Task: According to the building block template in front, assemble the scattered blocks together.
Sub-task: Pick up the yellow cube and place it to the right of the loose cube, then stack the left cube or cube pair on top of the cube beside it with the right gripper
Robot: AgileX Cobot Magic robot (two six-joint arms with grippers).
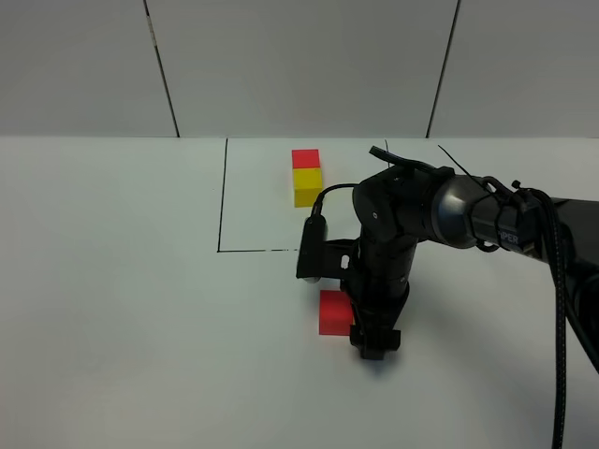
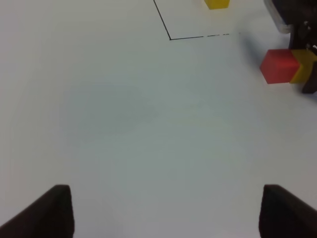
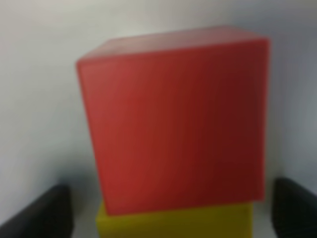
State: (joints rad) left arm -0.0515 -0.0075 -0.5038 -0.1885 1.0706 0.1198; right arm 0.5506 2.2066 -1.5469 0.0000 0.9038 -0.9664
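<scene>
The building block template (image 1: pixel 306 177), a red cube joined to a yellow cube, sits at the back inside a thin black-line rectangle (image 1: pixel 221 210). A loose red block (image 1: pixel 331 311) lies on the white table in front of that rectangle. A loose yellow block (image 2: pixel 302 66) touches its side; in the exterior view my right arm hides it. My right gripper (image 1: pixel 374 344) points down over the yellow block (image 3: pixel 173 220), its fingers (image 3: pixel 49 210) standing apart on either side with a gap. My left gripper (image 2: pixel 163 213) is open over bare table with nothing between its fingers.
The right arm (image 1: pixel 440 210) and its cable reach in from the right, across the rectangle's near corner. White table (image 1: pixel 122 309) spreads to the left and front. A grey panelled wall (image 1: pixel 299 65) stands behind.
</scene>
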